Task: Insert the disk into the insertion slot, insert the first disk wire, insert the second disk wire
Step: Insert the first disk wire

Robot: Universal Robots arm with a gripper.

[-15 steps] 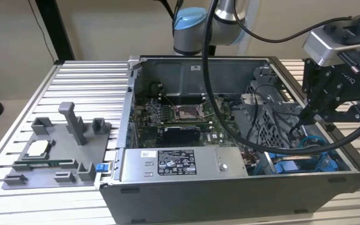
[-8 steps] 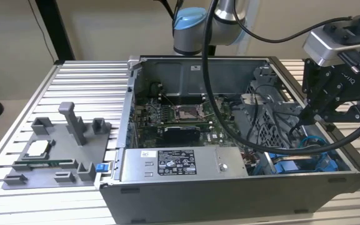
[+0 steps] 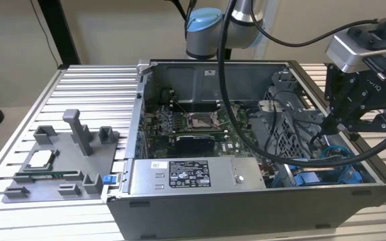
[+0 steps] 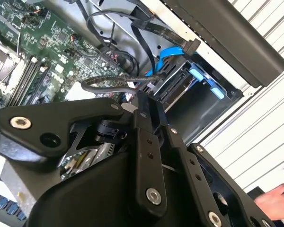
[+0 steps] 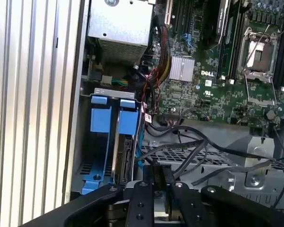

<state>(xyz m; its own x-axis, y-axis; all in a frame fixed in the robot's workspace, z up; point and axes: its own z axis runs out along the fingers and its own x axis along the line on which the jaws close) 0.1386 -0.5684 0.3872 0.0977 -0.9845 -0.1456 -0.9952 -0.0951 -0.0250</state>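
Observation:
The disk (image 5: 125, 158) stands on edge in the insertion slot (image 5: 85, 142), its blue frame (image 5: 128, 122) beside a second blue bracket (image 5: 100, 120). In the exterior view the slot's blue parts (image 3: 313, 176) sit in the case's near right corner. My gripper (image 3: 331, 131) hangs just above that corner, over the perforated cage. In both wrist views the gripper (image 5: 159, 182) (image 4: 143, 106) is shut on the black connector (image 5: 159, 174) of a dark braided disk wire (image 4: 109, 83), a short way from the disk's end. A blue flat cable (image 4: 169, 53) runs toward the slot.
The open computer case (image 3: 247, 211) lies on a slatted aluminium table (image 3: 86, 85). Inside are the motherboard (image 3: 193, 125), a grey power supply box (image 3: 186, 175) and a perforated cage (image 3: 288, 138) with loose black cables. A grey parts fixture (image 3: 59, 160) sits at the exterior view's left. A person's hand (image 4: 274, 201) is nearby.

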